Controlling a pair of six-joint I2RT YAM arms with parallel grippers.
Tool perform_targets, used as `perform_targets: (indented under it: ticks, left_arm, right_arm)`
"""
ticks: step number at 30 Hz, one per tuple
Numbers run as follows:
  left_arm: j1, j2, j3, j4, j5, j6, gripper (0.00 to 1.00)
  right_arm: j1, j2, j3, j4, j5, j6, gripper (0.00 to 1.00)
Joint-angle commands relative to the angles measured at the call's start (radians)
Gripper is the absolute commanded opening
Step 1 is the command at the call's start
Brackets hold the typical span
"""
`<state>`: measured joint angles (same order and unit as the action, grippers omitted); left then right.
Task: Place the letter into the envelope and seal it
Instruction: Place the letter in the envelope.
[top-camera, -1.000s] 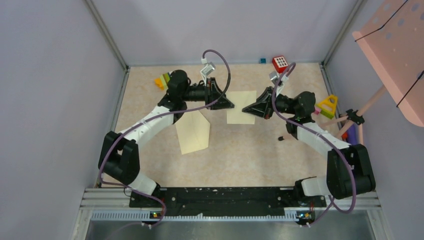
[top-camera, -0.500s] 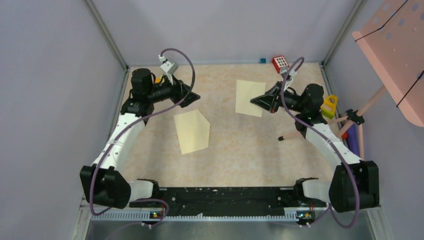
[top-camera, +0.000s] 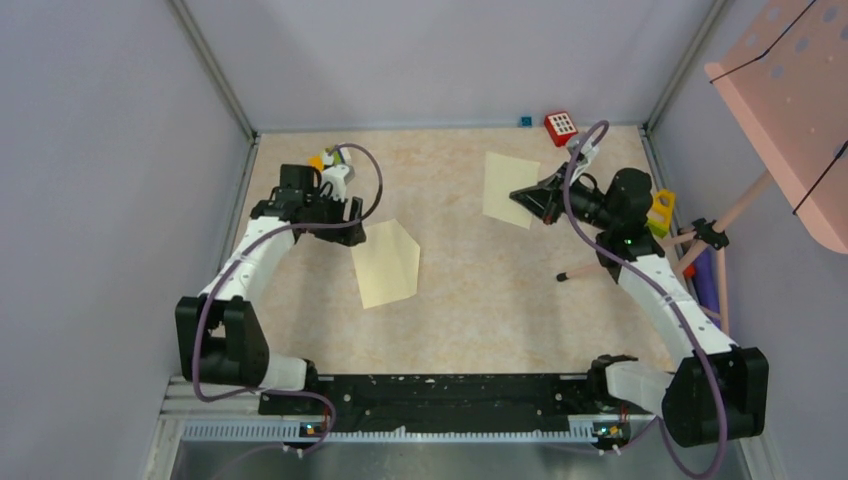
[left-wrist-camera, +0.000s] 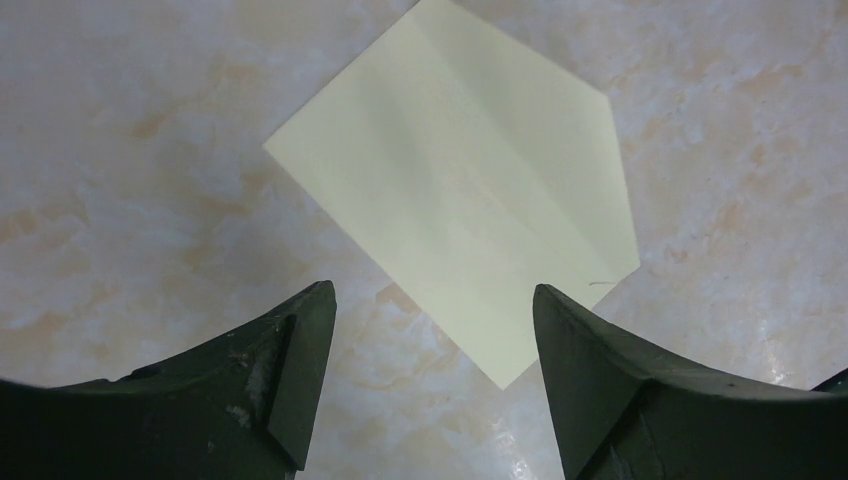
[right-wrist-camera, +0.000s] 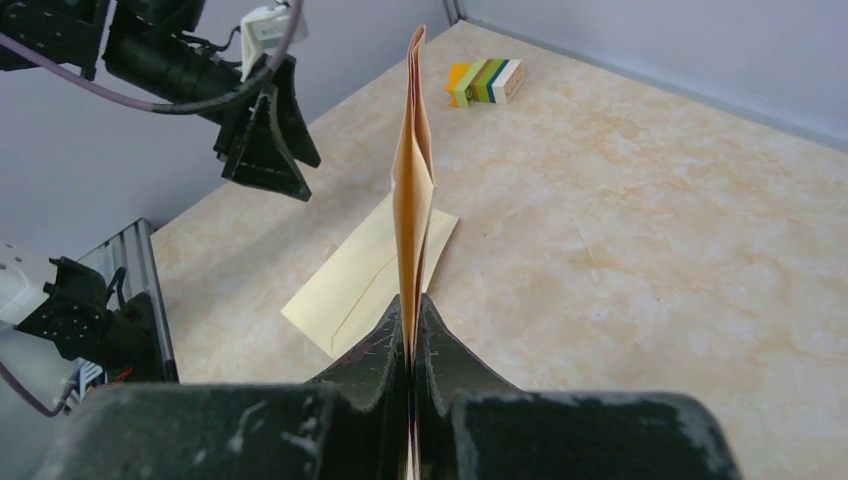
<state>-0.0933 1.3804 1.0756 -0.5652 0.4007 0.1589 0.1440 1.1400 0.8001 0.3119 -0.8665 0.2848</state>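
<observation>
The pale cream envelope lies flat mid-table with its pointed flap spread out; it fills the upper part of the left wrist view. My left gripper hovers open just off the envelope's left corner, and between its fingers there is only table and envelope. My right gripper is shut on the letter, a folded tan sheet held above the back right of the table. In the right wrist view the letter stands edge-on from the closed jaws, with the envelope on the table beyond.
A red block with white dots sits at the back wall. Coloured blocks lie behind the left arm. A yellow triangle toy, a wooden stick and a pink perforated board crowd the right side. Walls enclose the table.
My left gripper opened, let go of the letter and swung back left to the envelope's corner. My right gripper carried the letter right and toward the back.
</observation>
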Motion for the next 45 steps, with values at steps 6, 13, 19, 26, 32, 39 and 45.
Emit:
perform_targets:
  ticks: [6, 13, 19, 26, 32, 39, 45]
  left_arm:
    - [0.068, 0.114, -0.018, -0.021, 0.035, -0.111, 0.79]
    - [0.087, 0.223, -0.057, 0.036, 0.18, -0.192, 0.9]
    - [0.087, 0.295, -0.111, 0.121, 0.203, -0.271, 0.96]
    - [0.086, 0.381, -0.167, 0.19, 0.315, -0.336, 0.98]
    - [0.078, 0.478, -0.159, 0.251, 0.411, -0.404, 0.98]
    - [-0.01, 0.484, -0.19, 0.381, 0.44, -0.479, 0.99]
    - [-0.052, 0.51, -0.156, 0.473, 0.428, -0.542, 0.98]
  right_arm:
    - [0.015, -0.107, 0.021, 0.031, 0.052, -0.046, 0.0]
    - [0.015, -0.108, 0.002, 0.045, 0.041, -0.065, 0.0]
    - [0.014, -0.073, -0.014, 0.055, 0.057, -0.096, 0.0]
    - [0.015, -0.023, -0.019, 0.058, 0.072, -0.136, 0.0]
    - [0.014, -0.019, -0.018, 0.056, 0.092, -0.136, 0.0]
    - [0.014, 0.042, -0.01, 0.06, 0.037, -0.037, 0.0]
    - [0.019, 0.172, 0.052, -0.049, -0.074, 0.024, 0.0]
